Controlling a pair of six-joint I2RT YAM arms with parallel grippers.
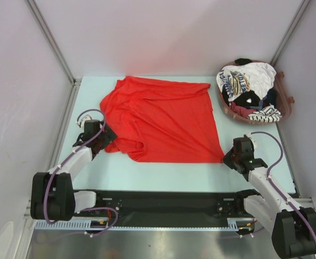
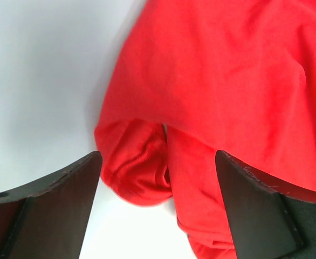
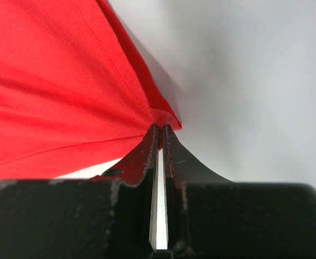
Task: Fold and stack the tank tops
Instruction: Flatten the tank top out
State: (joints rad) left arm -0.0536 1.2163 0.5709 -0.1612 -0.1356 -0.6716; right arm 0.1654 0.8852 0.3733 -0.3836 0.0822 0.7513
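As seen from above, spreads the red tank top (image 1: 160, 121) broadly over the middle of the pale tabletop (image 1: 147, 172), far edge rumpled, near left corner bunched into soft folds. Pinches the near right corner of that cloth in the right claw (image 1: 226, 157), clenched tight, with red fabric drawn to a point between the tips. Hangs the left claw (image 1: 105, 139) released at the bunched left corner, black fingers (image 2: 50, 199) wide apart on either side of the rolled hem, gripping nothing. Holds the other tank tops (image 1: 249, 91) heaped in a brown basket (image 1: 289, 101) at the far right corner, well apart from the red one: white printed top (image 1: 241, 81) uppermost, striped top (image 1: 268, 113) at the near side, dark cloth between.
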